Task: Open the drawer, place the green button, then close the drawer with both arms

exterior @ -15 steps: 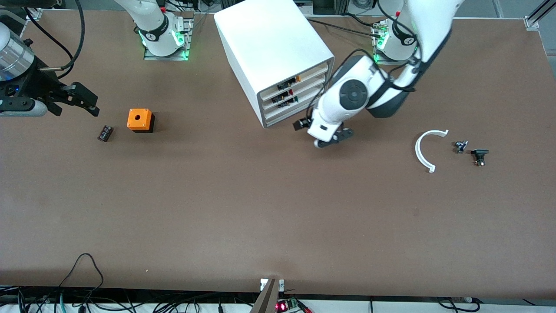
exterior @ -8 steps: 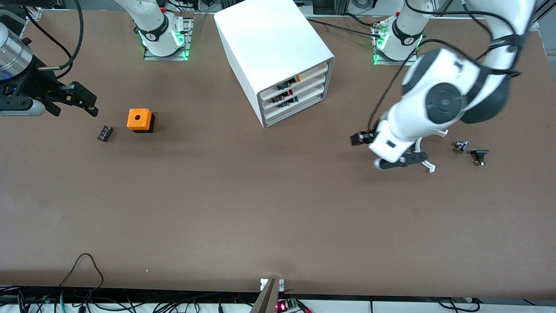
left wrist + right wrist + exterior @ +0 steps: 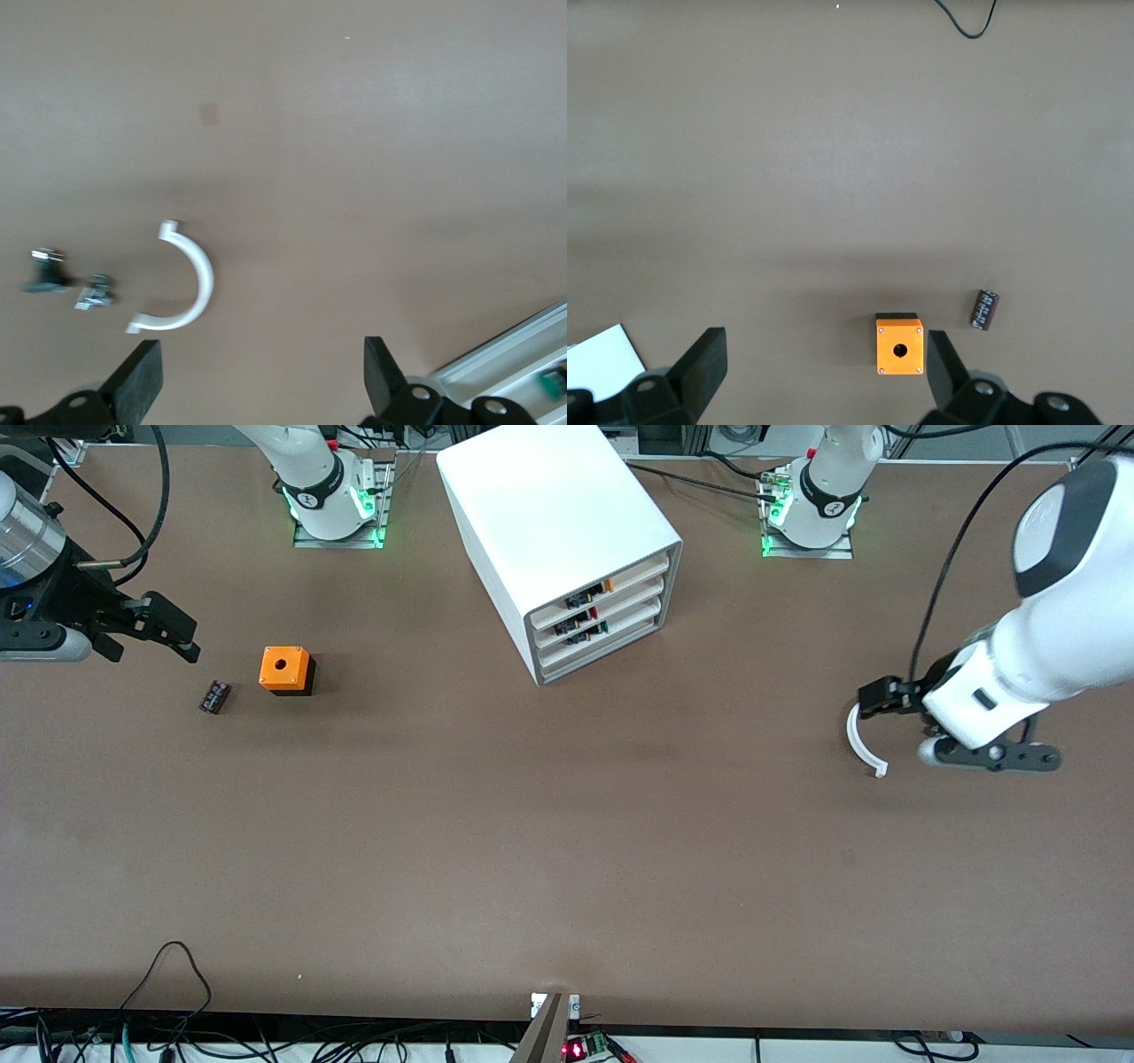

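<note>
Both pairs of jaws stand wide apart and empty. The left gripper (image 3: 988,757) hangs over the table (image 3: 567,850) at the left arm's end, just beside the white curved clip (image 3: 861,742), a thin half-ring of smooth plastic with small hooked tips. In the left wrist view the same clip (image 3: 182,283) lies close to two small dark-and-silver parts (image 3: 71,283); neither is the green button, and in the front view the arm covers that spot. The right gripper (image 3: 151,629) waits over the right arm's end of the table, well apart from the clip, near the orange box (image 3: 285,670), a matte cube with a round hole in its top, and a small black ribbed part (image 3: 213,696) beside it. The white cabinet (image 3: 558,540), boxy and smooth, stands between the two bases. Its four drawers all look flush, including the third drawer (image 3: 595,640) with its cream front. Judging by this, the task looks finished: the drawer is shut, the green button already in the cabinet, and the left arm is drawing back up and away.
</note>
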